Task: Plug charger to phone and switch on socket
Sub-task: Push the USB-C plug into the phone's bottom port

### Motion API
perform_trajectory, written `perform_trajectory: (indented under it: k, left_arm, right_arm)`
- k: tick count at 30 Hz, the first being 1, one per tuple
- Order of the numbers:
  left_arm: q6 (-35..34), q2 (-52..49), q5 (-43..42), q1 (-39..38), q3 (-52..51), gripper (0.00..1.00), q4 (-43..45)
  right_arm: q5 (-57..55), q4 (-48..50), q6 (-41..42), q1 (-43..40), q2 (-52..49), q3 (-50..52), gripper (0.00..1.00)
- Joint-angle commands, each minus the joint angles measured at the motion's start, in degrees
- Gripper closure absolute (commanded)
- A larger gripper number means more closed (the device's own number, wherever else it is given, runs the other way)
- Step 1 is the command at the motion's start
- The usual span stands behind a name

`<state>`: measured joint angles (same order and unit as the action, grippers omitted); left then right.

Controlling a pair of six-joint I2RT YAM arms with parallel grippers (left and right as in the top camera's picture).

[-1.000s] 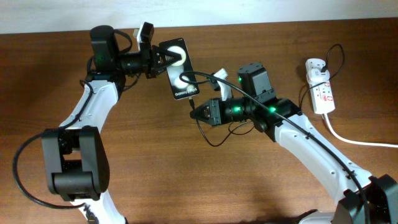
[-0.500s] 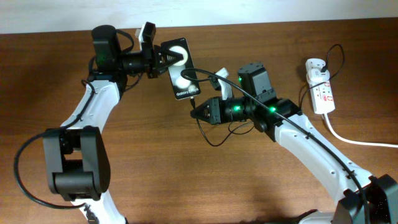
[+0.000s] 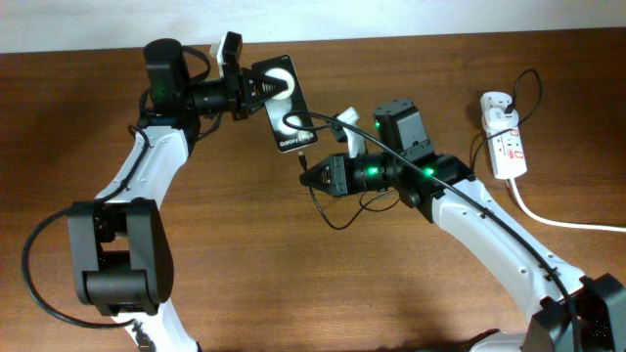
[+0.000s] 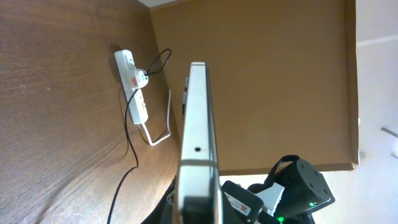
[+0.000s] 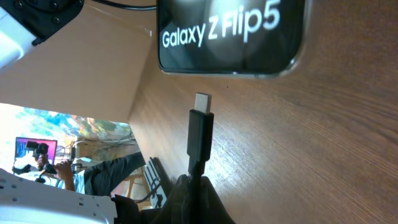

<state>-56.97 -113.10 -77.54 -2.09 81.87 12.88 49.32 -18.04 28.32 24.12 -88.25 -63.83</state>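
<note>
My left gripper (image 3: 256, 89) is shut on the phone (image 3: 285, 109), a black smartphone with white blobs and "Galaxy Z Flip5" text, held tilted above the table. In the left wrist view the phone's edge (image 4: 199, 124) faces the camera. My right gripper (image 3: 311, 178) is shut on the charger plug (image 5: 200, 134), whose metal tip points at the phone's bottom edge (image 5: 230, 37), a short gap away. The thin black cable (image 3: 342, 122) loops over the right arm. The white socket strip (image 3: 506, 145) with red markings lies at the far right; it also shows in the left wrist view (image 4: 134, 87).
The thick white mains cord (image 3: 567, 220) runs from the strip toward the right edge. The charger cable loops on the wood table (image 3: 337, 217) below the right wrist. A pale wall borders the table's far edge.
The phone has stayed almost where it was. The right gripper with the plug has stayed almost still just below the phone's bottom edge.
</note>
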Motion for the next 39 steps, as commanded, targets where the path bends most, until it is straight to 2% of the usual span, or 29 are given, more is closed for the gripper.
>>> perform_trajectory:
  k: [1, 5, 24, 31, 39]
  left_arm:
    - [0.0, 0.2, -1.3, -0.1, 0.5, 1.0, 0.3]
    - [0.0, 0.2, -3.7, -0.1, 0.5, 1.0, 0.3]
    - [-1.3, 0.2, -2.6, -2.5, 0.5, 1.0, 0.3]
    - [-1.2, 0.2, -6.3, -2.5, 0.5, 1.0, 0.3]
    - [0.3, 0.2, -9.7, -4.3, 0.5, 1.0, 0.3]
  right_arm:
    - [0.1, 0.6, -0.9, 0.3, -0.3, 0.2, 0.96]
    - [-0.1, 1.0, -0.9, 0.3, -0.3, 0.2, 0.96]
    - [-0.2, 2.2, -0.9, 0.2, -0.3, 0.2, 0.96]
    - [-0.5, 4.8, -0.8, -3.2, -0.3, 0.2, 0.96]
    - [-0.5, 9.5, 0.7, -3.3, -0.3, 0.2, 0.96]
